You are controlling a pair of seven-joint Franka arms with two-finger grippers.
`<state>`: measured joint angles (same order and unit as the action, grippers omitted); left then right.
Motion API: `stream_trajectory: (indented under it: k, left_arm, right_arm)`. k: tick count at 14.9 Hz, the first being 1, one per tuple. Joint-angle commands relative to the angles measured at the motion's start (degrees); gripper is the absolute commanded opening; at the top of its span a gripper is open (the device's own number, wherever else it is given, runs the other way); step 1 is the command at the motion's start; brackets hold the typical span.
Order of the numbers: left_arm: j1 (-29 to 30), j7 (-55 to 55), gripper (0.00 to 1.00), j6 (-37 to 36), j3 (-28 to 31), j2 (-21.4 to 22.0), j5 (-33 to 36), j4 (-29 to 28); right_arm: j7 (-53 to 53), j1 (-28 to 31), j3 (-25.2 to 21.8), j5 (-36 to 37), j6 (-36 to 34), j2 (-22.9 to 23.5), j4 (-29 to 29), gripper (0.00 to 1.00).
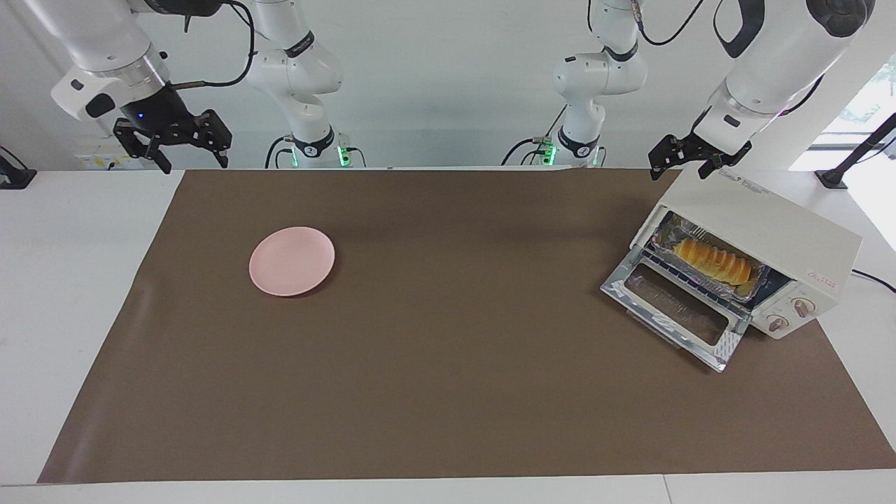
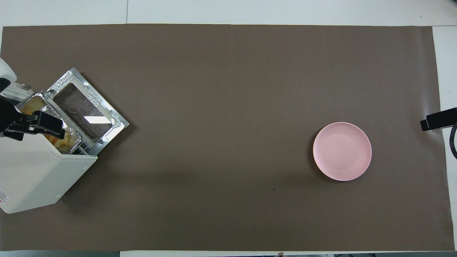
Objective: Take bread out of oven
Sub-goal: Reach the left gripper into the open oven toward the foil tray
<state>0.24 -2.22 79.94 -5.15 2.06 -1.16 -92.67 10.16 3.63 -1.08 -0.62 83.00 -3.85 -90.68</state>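
Observation:
The cream-white oven (image 1: 766, 224) stands at the left arm's end of the table with its glass door (image 1: 675, 308) folded down open. The golden ridged bread (image 1: 710, 259) lies inside in a crinkled foil tray (image 1: 693, 229) on the rack. In the overhead view the oven (image 2: 32, 171), its door (image 2: 87, 107) and part of the bread (image 2: 34, 104) show. My left gripper (image 1: 682, 166) is open and empty, up in the air over the oven's top; seen from overhead the left gripper (image 2: 39, 125) covers the tray. My right gripper (image 1: 190, 157) waits, open and empty.
A round pink plate (image 1: 292, 260) lies on the brown mat (image 1: 448, 364) toward the right arm's end; it also shows in the overhead view (image 2: 342, 151). The right gripper's tip (image 2: 437, 119) shows at the mat's edge beside it.

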Motion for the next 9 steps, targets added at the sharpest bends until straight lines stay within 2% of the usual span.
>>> stream_trajectory:
  k: [1,6,9]
  left_arm:
    - [-0.3,-0.7,1.0,1.4,0.3,1.5,-0.8,-2.1]
    - [-3.0,-0.4,1.0,1.6,0.1,1.8,-0.5,-2.6]
    - [-2.3,-4.9,1.0,5.6,0.2,1.5,-0.3,-2.5]
  right_arm:
    - [-0.7,0.7,0.7,0.6,-0.4,-0.7,-0.7,1.0]
    - [-0.8,0.7,0.7,0.6,-0.3,-0.7,-0.7,1.0]
    - [-0.7,0.7,0.7,0.6,-0.3,-0.7,-0.7,1.0]
